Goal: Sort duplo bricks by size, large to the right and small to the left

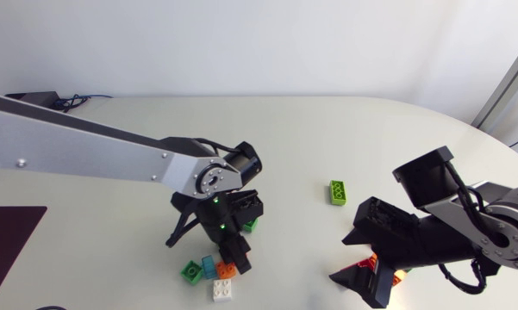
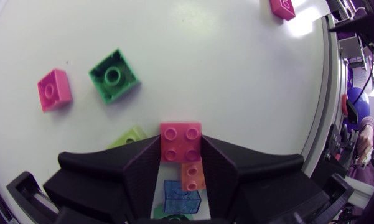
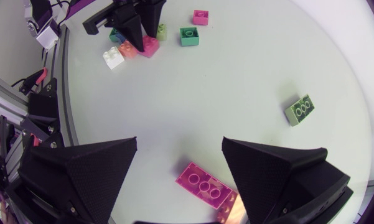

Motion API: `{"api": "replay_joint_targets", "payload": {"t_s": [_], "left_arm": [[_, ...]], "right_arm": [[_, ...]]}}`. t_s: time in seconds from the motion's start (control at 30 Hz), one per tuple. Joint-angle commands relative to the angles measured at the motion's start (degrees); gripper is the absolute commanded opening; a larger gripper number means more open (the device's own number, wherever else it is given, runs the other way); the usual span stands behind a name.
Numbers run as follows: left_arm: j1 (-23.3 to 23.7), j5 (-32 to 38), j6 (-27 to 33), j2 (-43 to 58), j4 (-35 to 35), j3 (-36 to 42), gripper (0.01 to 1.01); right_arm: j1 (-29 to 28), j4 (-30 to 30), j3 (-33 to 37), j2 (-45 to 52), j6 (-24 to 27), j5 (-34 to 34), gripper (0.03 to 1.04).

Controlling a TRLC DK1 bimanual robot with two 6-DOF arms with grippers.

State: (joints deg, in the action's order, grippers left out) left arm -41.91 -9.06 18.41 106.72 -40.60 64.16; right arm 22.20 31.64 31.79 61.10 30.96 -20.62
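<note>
A magenta square four-stud plastic brick (image 2: 181, 142) is clenched between the two black fingers of the left gripper (image 1: 233, 251). It is held low over the white table (image 1: 327, 129), close to the near edge and left of the middle. Just behind it, in the gap between the fingers, lie a small orange brick (image 2: 193, 176) and a translucent blue brick (image 2: 180, 197). A lime-green brick (image 2: 132, 135) pokes out beside one finger. Ahead of the gripper, apart from each other, are a dark green square brick (image 2: 114, 75) and a pink square brick (image 2: 53, 89). A white brick (image 1: 222, 289) lies on the side of the cluster toward the near edge.

Across a broad stretch of white tabletop, the right gripper (image 3: 180, 142) hangs toward the table's right end, fingers spread wide and touching nothing. Below the gap between them lies a long pink brick (image 3: 204, 185), with a second orange brick (image 3: 230, 210) just beside one end. A long green brick (image 1: 337, 192) lies alone between the two arms, nearer the right one, with white tabletop all round it up to the far edge.

From overhead the left gripper hides the magenta brick, and only pink and orange slivers show below the right gripper. The wrist cameras show both the grasp and the long pink brick.
</note>
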Motion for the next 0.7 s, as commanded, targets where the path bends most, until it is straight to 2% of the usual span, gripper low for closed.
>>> {"api": "replay_joint_targets", "payload": {"t_s": [0.0, 0.1, 0.13, 0.17, 0.23, 0.27, 0.3, 0.5, 0.67], "left_arm": [[0.78, -0.61, 0.75, -3.8, -0.53, -4.4, 0.195], [1.22, -0.7, 0.75, -7.31, -1.24, -5.98, 0.203], [1.57, -0.7, 0.75, -8.37, -1.15, -5.45, 0.262], [2.01, -0.7, 0.75, -9.25, -1.15, -4.22, 0.407], [2.62, -0.78, 0.75, -9.77, -0.89, -0.09, 0.816], [2.98, -0.78, 0.66, -9.33, -0.62, 2.46, 0.928], [3.15, -0.78, 0.31, -8.1, 0.17, 5.27, 0.959], [5.44, -0.78, -1.28, 7.8, 0.96, 21.44, 0.956], [5.61, -0.7, -1.28, 16.33, -1.15, 27.42, 0.866]], "right_arm": [[0.92, 1.23, -0.5, -0.37, 0.59, -0.21, 0.98], [1.89, 1.5, -0.41, -0.81, 0.24, -0.21, 0.98], [2.06, 1.5, -0.41, -0.9, 0.15, -0.21, 0.98], [2.06, 1.5, -0.5, -0.9, 0.15, -0.21, 0.98], [2.24, 1.5, -0.5, -0.9, 0.07, -0.21, 0.98], [2.24, 1.58, -0.5, -0.9, -0.02, -0.21, 0.98], [2.15, 1.85, -0.59, -1.16, -0.02, -0.21, 0.98], [1.71, 3.69, -1.38, -3.62, 0.15, -0.12, 0.98], [-0.31, 5.54, -1.38, -5.11, 1.82, -0.03, 0.98]]}}
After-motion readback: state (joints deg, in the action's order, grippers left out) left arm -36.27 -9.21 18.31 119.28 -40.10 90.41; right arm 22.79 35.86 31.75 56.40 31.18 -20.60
